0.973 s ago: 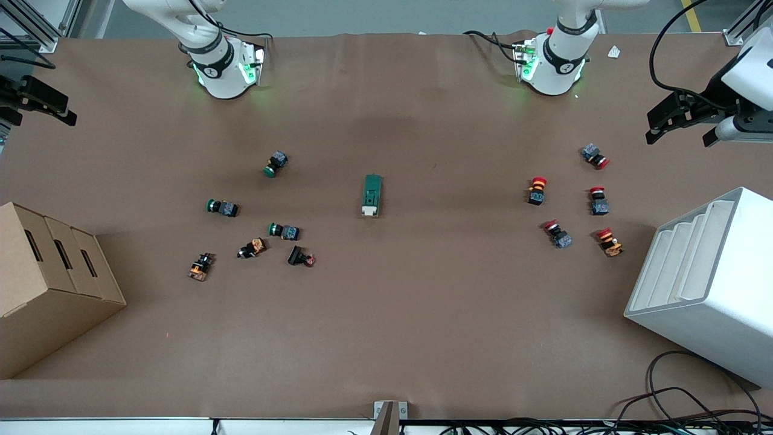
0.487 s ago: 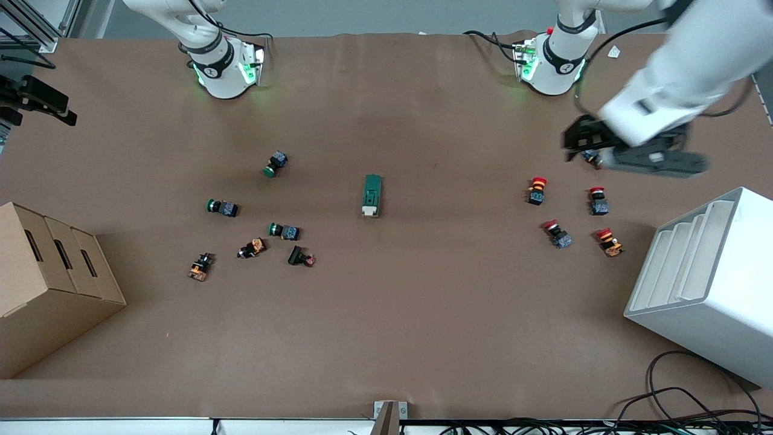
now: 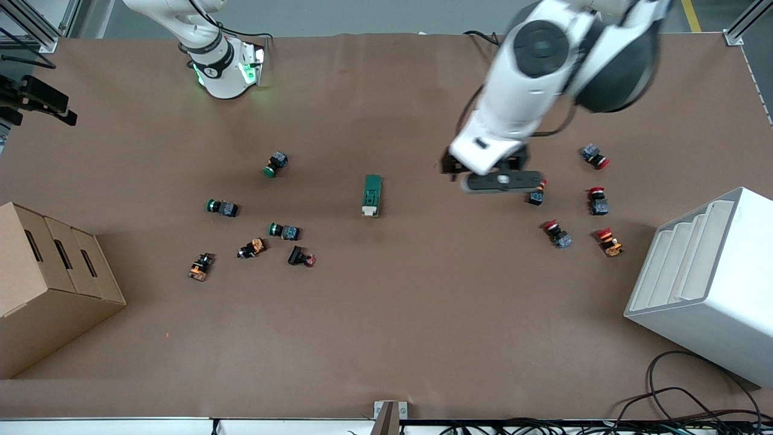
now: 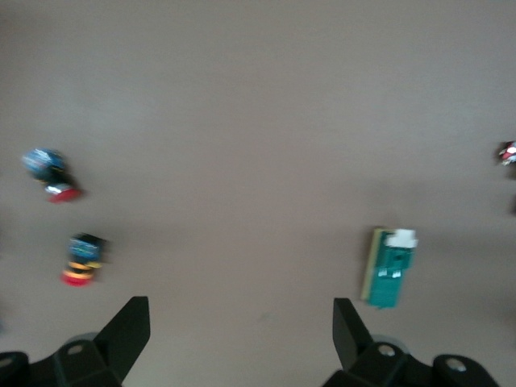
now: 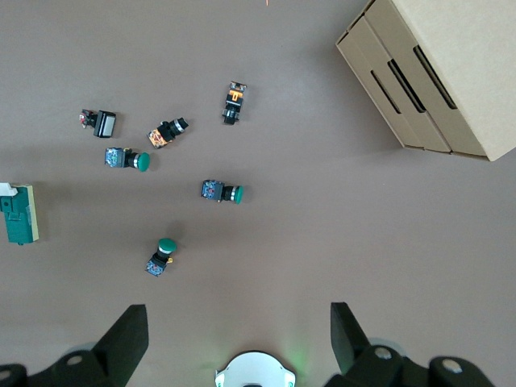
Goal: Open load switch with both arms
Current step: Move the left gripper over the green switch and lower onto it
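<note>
The load switch (image 3: 372, 195), a dark-green oblong block with its white toggle end toward the front camera, lies flat near the table's middle. It also shows in the left wrist view as load switch (image 4: 390, 268) and at the edge of the right wrist view as load switch (image 5: 18, 214). My left gripper (image 3: 483, 170) hangs open and holds nothing, above bare table between the switch and the red-capped buttons. My right gripper (image 3: 37, 112) waits open and high at the right arm's end of the table, in front of its own base (image 5: 254, 372).
Green-capped and orange push buttons (image 3: 284, 230) are scattered toward the right arm's end, red-capped ones (image 3: 598, 201) toward the left arm's end. A cardboard box (image 3: 48, 284) and a white stepped rack (image 3: 706, 284) stand at the two ends, nearer the front camera.
The left arm has swung in from its end of the table, passed over the red-capped buttons, and is now moving toward the load switch. The right arm and the switch have not moved.
</note>
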You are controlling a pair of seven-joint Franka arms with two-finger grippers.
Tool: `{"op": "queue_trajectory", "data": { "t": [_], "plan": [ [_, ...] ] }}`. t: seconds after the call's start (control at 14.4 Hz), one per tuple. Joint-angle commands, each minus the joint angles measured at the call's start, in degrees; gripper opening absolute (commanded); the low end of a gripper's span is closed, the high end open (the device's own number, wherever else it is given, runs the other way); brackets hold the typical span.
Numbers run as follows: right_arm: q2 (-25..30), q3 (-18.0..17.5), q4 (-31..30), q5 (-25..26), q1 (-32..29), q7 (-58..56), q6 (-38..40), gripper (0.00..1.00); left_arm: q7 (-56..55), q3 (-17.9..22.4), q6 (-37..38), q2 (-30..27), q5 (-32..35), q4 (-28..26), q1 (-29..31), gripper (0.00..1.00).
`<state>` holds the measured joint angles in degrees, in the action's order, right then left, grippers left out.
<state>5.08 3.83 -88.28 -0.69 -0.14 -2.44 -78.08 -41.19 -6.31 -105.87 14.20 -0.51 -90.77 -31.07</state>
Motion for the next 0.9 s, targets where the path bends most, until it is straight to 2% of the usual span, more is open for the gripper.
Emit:
{"op": "queue_trajectory", "data": {
  "t": [0.0, 0.14, 0.35, 0.83],
  "plan": [
    [1.6, -0.2, -1.5, 0.5, -0.2, -0.2, -0.2, 1.0, -10.4, 0.2, -4.8, 3.7, 4.3, 0.3, -5.7, 1.0],
    [1.5, -0.2, -1.2, 0.5, -0.3, -0.2, -0.1, 1.0, -21.3, 0.2, -9.6, 7.4, 8.1, 0.2, -9.9, 1.0],
    [1.3, -0.2, -0.4, 0.5, -0.3, -0.1, -0.1, 1.0, -29.6, 0.2, -14.0, 12.1, 12.8, 0.2, -15.0, 1.0],
    [-0.9, 0.0, 1.5, -0.1, -0.9, -0.2, -0.4, 1.0, -58.9, 0.2, -20.2, 23.2, 34.1, 0.2, -26.4, 1.0]
  ]
}}
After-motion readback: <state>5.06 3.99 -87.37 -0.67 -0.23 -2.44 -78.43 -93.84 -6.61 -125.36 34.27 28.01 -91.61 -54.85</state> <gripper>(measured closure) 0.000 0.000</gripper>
